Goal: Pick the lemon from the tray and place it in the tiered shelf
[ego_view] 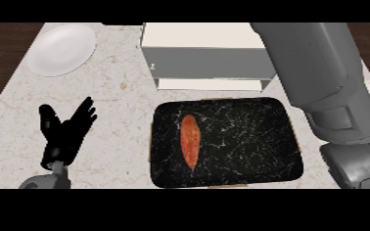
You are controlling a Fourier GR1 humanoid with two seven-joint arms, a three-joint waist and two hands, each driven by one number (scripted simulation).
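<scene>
The black marbled tray (pixel 278 127) lies at the counter's centre right and holds one long orange-red vegetable (pixel 190 140). No lemon shows anywhere in the view. Just behind the tray stands the white and grey tiered shelf (pixel 206 54), with its lower white board (pixel 209 84) sticking out toward the tray. My right forearm (pixel 318 73) runs from the lower right up past the shelf's right end to the top of the view, and its hand is out of sight. My left hand (pixel 65 132) rests open at the lower left, fingers up, away from the tray.
A white plate (pixel 61 50) lies at the far left of the marble counter. Dark wood floor shows beyond the counter's left edge (pixel 14 44). Bare counter lies between my left hand and the tray.
</scene>
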